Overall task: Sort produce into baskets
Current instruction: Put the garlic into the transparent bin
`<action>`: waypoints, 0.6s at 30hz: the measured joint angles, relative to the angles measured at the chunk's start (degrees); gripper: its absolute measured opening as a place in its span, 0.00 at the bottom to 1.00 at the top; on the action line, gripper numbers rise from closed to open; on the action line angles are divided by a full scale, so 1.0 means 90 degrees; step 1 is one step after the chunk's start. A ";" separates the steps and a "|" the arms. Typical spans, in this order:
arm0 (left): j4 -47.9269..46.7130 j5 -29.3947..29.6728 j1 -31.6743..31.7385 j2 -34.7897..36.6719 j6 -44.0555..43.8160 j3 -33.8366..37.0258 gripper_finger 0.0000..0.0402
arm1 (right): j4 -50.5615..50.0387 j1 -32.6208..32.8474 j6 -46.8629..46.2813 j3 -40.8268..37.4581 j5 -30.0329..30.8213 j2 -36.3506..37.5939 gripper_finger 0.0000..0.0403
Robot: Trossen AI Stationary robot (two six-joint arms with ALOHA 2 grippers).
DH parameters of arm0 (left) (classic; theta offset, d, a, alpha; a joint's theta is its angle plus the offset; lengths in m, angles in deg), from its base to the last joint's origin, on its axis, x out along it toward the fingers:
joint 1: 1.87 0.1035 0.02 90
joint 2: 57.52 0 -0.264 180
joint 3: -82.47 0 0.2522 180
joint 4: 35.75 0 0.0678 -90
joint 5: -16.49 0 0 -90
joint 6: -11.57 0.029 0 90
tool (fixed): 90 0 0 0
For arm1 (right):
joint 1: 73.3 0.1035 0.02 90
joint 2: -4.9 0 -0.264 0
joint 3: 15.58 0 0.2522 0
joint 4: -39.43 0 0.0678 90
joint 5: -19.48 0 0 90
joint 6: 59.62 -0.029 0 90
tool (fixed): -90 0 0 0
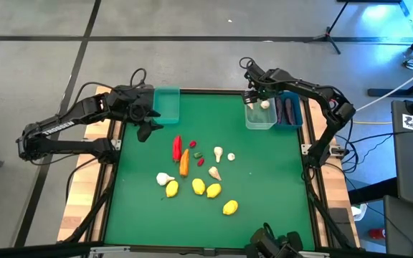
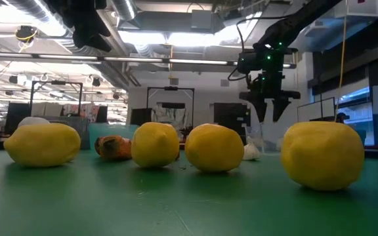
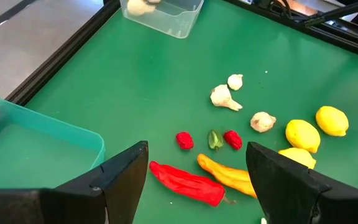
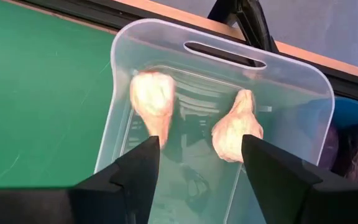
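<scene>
My right gripper [image 4: 194,155] is open and empty above the clear bin [image 4: 126,56], which holds two garlic bulbs [image 4: 235,127]; it also shows in the high view [image 1: 253,97] and the low view [image 2: 270,108]. Two eggplants [image 1: 289,110] lie in the blue bin [image 1: 299,115]. My left gripper [image 3: 194,177] is open and empty beside the teal bin [image 3: 36,140], above the red pepper [image 3: 185,183] and carrot [image 3: 225,174]. Lemons [image 1: 198,186], garlic bulbs [image 1: 219,153] and red berries [image 3: 184,140] lie on the green mat. The dark bin shows clearly in the high view.
A small green piece [image 3: 215,139] lies between the two berries. The mat's black frame [image 1: 113,154] borders the work area, with wooden table strips outside it. Bare green mat [image 1: 264,179] lies to the right of the produce. In the low view the lemons [image 2: 205,147] stand close in front.
</scene>
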 joint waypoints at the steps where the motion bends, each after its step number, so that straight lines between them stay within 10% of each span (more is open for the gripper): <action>1: -0.0012 0.0000 0.0000 0.0000 0.0005 0.0002 0.66 | -0.0023 0.0004 0.0005 0.0065 -0.0030 0.0000 0.56; 18: -0.0029 -0.0002 0.0000 0.0000 -0.0102 0.0002 0.66 | 0.0104 0.2787 0.2251 0.1003 -0.2682 0.0024 0.52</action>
